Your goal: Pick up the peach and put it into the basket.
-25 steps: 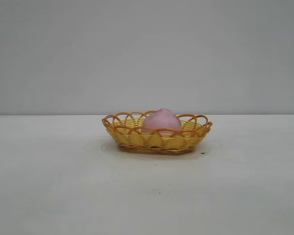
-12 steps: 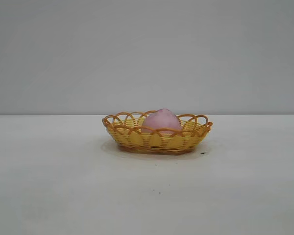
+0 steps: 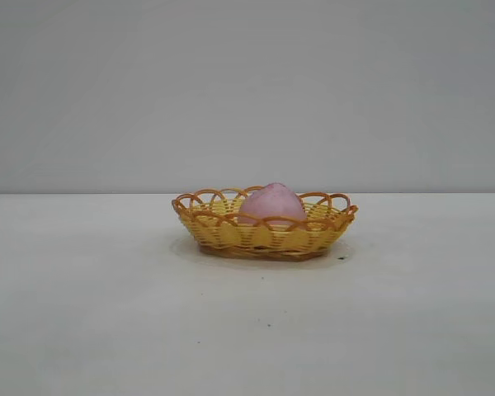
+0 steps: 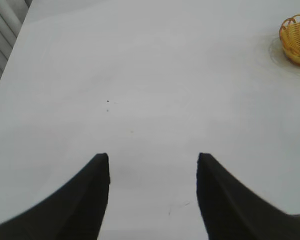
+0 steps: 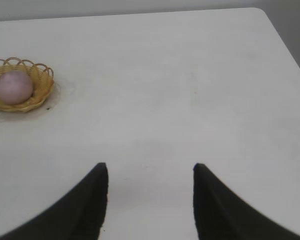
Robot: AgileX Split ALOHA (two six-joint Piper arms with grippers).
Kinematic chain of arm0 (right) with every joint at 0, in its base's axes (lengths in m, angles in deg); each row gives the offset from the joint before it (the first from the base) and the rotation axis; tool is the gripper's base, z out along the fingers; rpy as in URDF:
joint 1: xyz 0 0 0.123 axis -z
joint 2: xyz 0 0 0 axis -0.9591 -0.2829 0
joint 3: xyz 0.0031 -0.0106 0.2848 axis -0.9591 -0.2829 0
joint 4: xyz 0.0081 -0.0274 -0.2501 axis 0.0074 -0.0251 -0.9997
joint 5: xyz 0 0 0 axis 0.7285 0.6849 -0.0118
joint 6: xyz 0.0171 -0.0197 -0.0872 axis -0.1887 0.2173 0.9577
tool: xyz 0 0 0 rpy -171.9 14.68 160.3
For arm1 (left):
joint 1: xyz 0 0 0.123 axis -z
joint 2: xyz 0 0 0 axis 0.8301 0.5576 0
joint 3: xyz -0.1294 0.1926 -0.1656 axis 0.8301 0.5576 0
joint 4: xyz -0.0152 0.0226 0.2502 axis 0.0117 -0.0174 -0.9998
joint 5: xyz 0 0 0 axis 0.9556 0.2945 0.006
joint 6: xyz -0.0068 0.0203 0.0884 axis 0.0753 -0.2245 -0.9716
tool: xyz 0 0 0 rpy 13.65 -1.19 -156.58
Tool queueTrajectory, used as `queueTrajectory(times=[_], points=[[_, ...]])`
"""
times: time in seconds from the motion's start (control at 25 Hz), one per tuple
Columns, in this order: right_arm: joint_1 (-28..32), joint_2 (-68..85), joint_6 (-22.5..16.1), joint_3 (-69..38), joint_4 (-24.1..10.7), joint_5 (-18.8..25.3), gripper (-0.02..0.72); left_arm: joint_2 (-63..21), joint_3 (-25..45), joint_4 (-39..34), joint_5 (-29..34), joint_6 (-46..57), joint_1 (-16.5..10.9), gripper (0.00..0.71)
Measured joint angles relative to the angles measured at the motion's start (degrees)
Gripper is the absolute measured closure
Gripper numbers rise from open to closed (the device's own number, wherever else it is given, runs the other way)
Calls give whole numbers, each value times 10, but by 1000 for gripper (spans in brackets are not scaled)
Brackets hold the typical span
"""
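Note:
The dusty-pink peach [image 3: 271, 203] rests inside the yellow wicker basket [image 3: 223, 231] at the middle of the white table; its top rises above the looped orange rim. In the right wrist view the peach [image 5: 12, 86] lies in the basket [image 5: 40, 85] far off from my right gripper [image 5: 150, 170], which is open over bare table with nothing between its fingers. My left gripper [image 4: 153, 160] is also open and empty above bare table, with only an end of the basket [image 4: 296, 40] showing far away. Neither arm appears in the exterior view.
The white table [image 3: 107, 313] spreads wide on all sides of the basket. A plain grey wall [image 3: 247, 91] stands behind it. The table's edge [image 4: 10, 60] and a rounded corner [image 5: 262, 12] show in the wrist views.

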Motion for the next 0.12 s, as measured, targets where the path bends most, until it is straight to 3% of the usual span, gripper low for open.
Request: queueTrajectory(times=[0.12], points=[[0, 0, 0, 0, 0, 0, 333, 0, 0, 0, 0, 0, 0, 371]])
